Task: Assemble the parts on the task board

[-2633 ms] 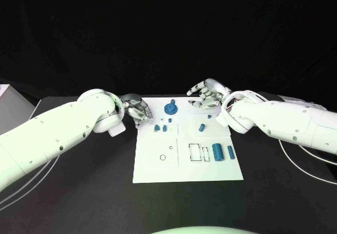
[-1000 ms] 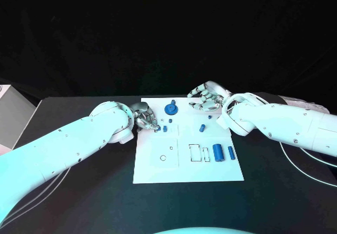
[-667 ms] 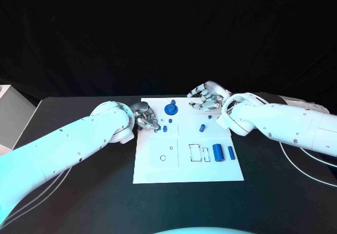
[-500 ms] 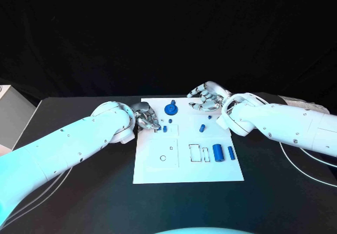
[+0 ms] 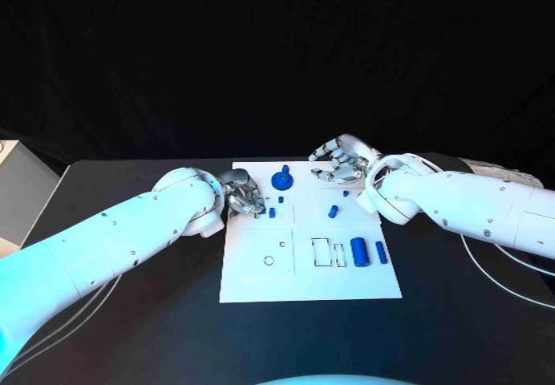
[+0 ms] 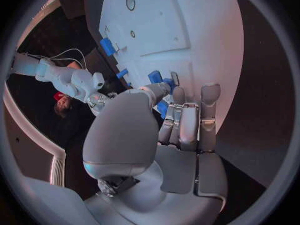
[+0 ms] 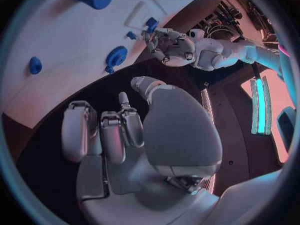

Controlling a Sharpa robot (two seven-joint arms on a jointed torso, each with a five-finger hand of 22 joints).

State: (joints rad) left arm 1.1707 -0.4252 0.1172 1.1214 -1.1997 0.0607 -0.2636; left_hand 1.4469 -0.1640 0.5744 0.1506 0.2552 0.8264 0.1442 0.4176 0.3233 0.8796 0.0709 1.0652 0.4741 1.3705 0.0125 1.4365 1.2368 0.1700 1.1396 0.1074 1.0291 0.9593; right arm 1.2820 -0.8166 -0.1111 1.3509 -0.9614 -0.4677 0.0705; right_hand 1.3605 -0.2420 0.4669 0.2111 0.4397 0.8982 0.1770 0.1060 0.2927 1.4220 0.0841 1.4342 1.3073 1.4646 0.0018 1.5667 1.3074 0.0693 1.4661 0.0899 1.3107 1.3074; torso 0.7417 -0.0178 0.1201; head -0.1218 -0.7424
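1. Left hand [image 5: 241, 196] has come down and a little nearer the robot over the task board [image 5: 310, 282]. It now sits over the board's left edge, in the far half.
2. The move mostly happened earlier in the window. Over the last second it has only crept a little further inward and settled.
3. A pair of small blue parts lay side by side there before. Now both show in the head view, one at the fingertips and the neighbour part [image 5: 271, 212] right beside it.
4. The left wrist view shows the one at the fingertips too. A small blue part [image 6: 162, 108] sits between the thumb and the curled fingers, so the left hand looks pinched onto it.
5. I can't tell whether that part has been lifted or is still touching the board.
6. Right hand [image 5: 339, 163] hasn't really moved. It hovers over the far right corner of the board with its fingers curled in, and the right wrist view shows nothing in them.
7. The rest of the board is unchanged:
   - the gear-shaped part [image 5: 282, 178] stands at the far end
   - the large cylinder [image 5: 360, 251] and thin bar [image 5: 381, 251] lie on the right
   - the rectangular slots [image 5: 321, 251] just left of them are unfilled
   - the round hole [image 5: 269, 260] nearer the robot is unfilled
8. My read is that reach is done and grasp is made or nearly made, with nothing seated yet. The task is at an early stage.
9. Next it probably needs a clean lift without nudging the neighbour part. That part is very close to the fingers.
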